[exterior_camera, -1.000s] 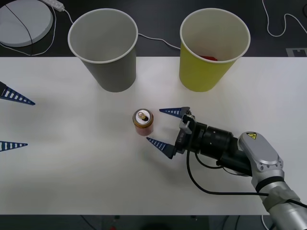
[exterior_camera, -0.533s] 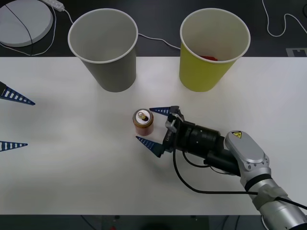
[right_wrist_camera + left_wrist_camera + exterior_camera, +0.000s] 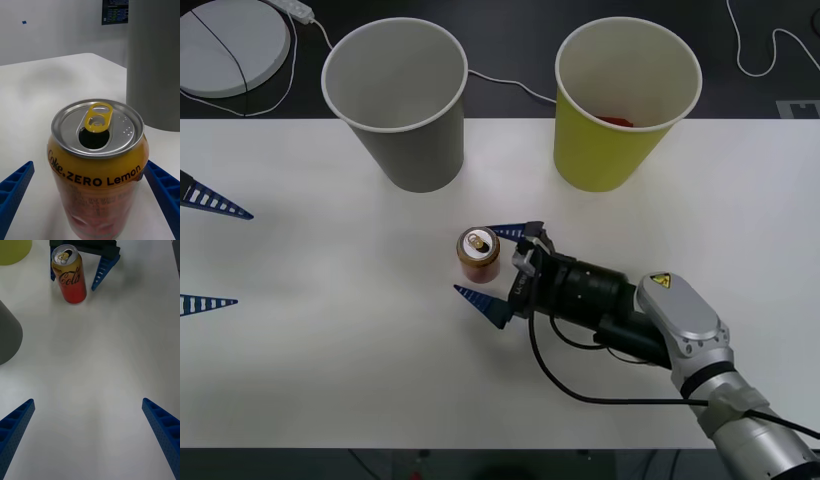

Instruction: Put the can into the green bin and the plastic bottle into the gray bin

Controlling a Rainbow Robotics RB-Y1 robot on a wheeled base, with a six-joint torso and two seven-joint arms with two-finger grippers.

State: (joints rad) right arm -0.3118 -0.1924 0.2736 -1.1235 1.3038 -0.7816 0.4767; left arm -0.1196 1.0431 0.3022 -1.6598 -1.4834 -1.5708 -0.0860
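Can (image 3: 479,255) upright near the middle of the desk (image 3: 330,350), silver top and yellow pull tab upward, well clear of every edge; label in the right wrist view reads Coke Zero Lemon (image 3: 98,176); upright stance leaves the curved side wall free for a sideways pinch. Right gripper (image 3: 498,265) reached in low and level from the near right corner, blue ribbed fingers spread wide, one (image 3: 508,231) on the far side of the can and one (image 3: 480,300) on the near side; can flanked but with a gap only at the left side in the right wrist view, hence released, not yet clamped; low approach judged to seat the pads on the can body below the rim. Left gripper (image 3: 90,442) parked at the left edge of the desk, fingers apart, holding nothing, well clear of the can. Green bin (image 3: 625,110) at the far edge, right of centre, mouth up, something red lying inside; gray bin (image 3: 398,105) at the far edge, left of centre, mouth up; both open upward to take a drop from above. Step in hand judged as closing on the can; lift and carry to the green bin not yet begun; risk of tipping the can if one finger lands first.
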